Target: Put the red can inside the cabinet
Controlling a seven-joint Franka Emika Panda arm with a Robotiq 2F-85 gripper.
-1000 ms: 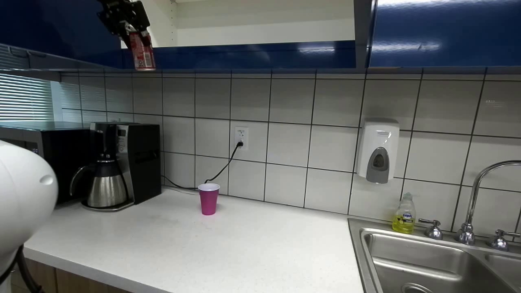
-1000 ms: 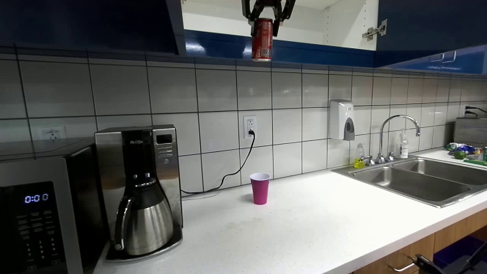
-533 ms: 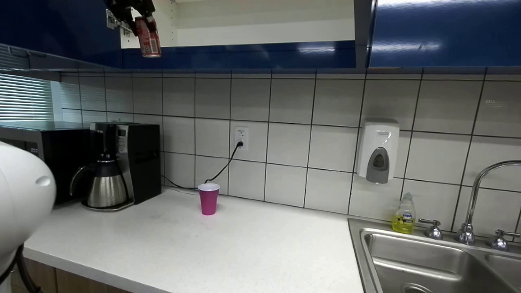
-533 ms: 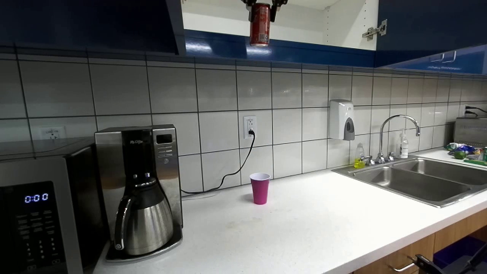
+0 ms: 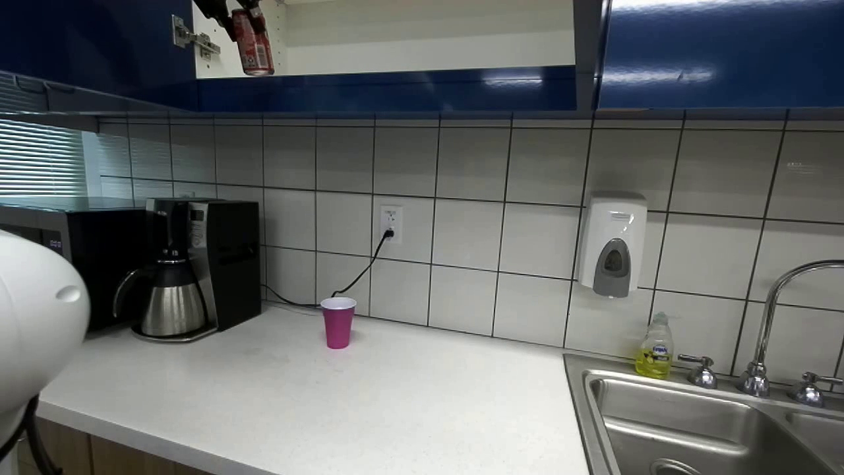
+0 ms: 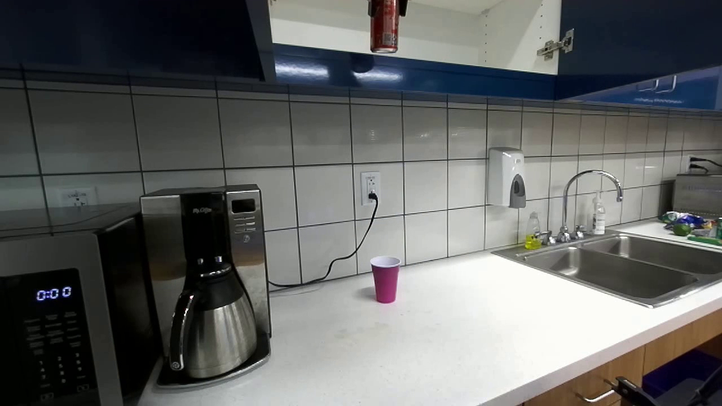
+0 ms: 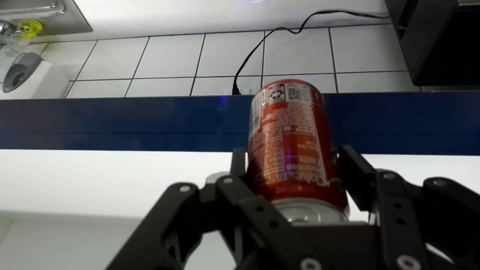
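Gripper [image 7: 295, 161] pinching red Coke can [image 7: 292, 135] by its sides, base down — seen against open wall cabinet [image 5: 428, 49], just above its blue bottom rail [image 5: 395, 92] in both exterior views; can't tell if past front edge. Magenta cup [image 6: 386, 285] upright on white countertop [image 6: 479, 338] — apart from coffee maker [image 6: 206, 248].

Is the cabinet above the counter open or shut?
Open: in both exterior views the cabinet bares its pale interior, and a metal hinge shows.
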